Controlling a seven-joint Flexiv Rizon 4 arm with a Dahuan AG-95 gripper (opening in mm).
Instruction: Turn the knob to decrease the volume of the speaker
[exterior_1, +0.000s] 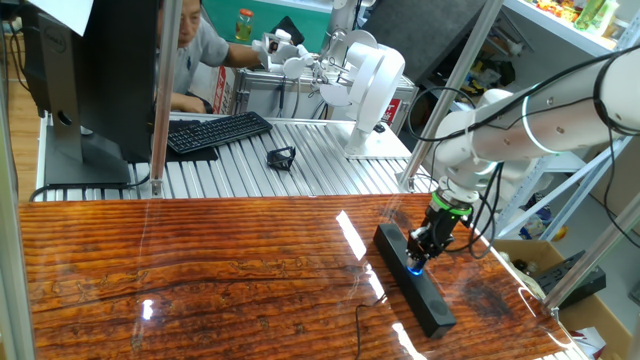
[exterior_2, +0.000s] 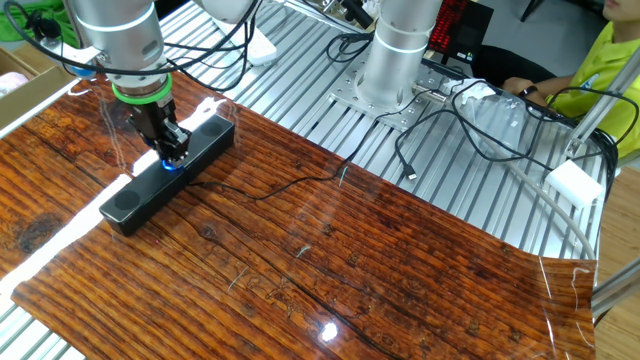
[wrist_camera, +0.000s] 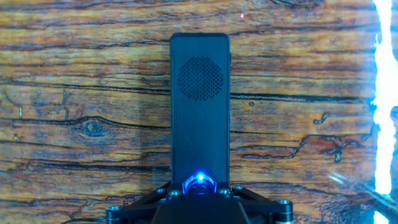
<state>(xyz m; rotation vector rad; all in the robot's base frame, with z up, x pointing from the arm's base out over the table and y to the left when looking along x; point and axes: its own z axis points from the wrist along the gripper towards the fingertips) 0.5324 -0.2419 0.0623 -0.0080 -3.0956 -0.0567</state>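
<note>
Pointing straight down at the frame's right side, the gripper (exterior_1: 418, 258) has its fingers nearly closed around the blue-glowing knob (wrist_camera: 199, 183) midway along the slim black speaker (exterior_1: 413, 276), a matte bar with a perforated round grille lying on the glossy wood-grain table (exterior_1: 200, 270).

Blue-lit knob (wrist_camera: 200, 183) on speaker (wrist_camera: 199, 106)

The claw (wrist_camera: 200, 198) covers most of the knob (wrist_camera: 200, 182), and the hand view's bottom edge cuts off the speaker (wrist_camera: 199, 106).
</note>
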